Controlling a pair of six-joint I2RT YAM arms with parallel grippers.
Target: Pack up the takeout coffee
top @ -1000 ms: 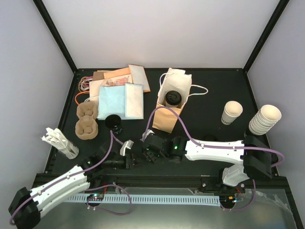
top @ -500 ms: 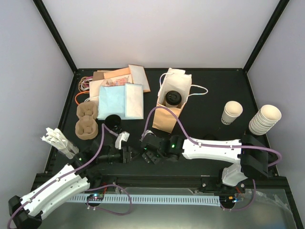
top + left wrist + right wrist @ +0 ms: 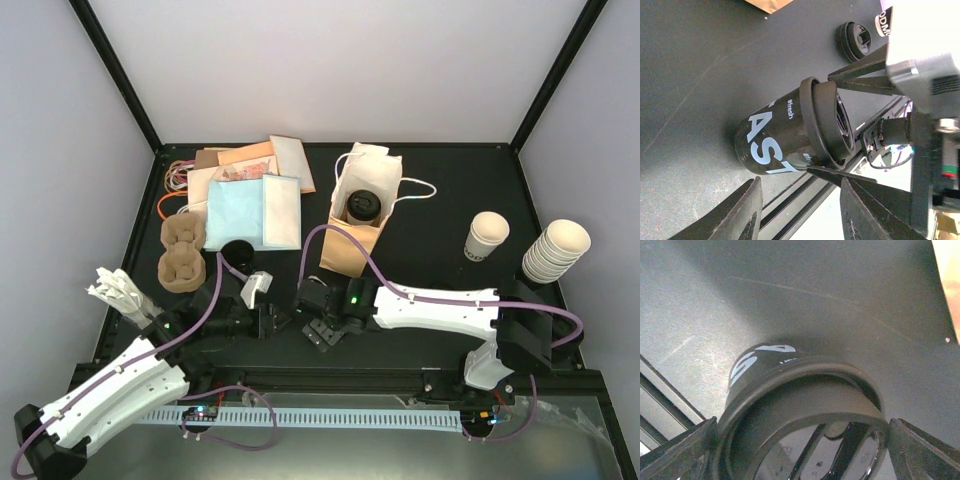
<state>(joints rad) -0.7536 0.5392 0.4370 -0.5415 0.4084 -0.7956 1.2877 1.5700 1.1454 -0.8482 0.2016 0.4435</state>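
A takeout coffee cup (image 3: 772, 137), black-walled with white lettering and capped by a black lid (image 3: 827, 122), stands on the dark counter (image 3: 700, 75) near its front edge, on the near side of the open paper bag (image 3: 345, 255). The right end effector (image 3: 802, 422) hangs over it, fingers spread wide either side of the lid, gripping nothing; the left end effector (image 3: 802, 181) sits beside it, half-open and empty. The cup looks light, thin-walled and easily crushed, its lid apt to pop; the stiff rim just beneath the lid seems the safest hold.
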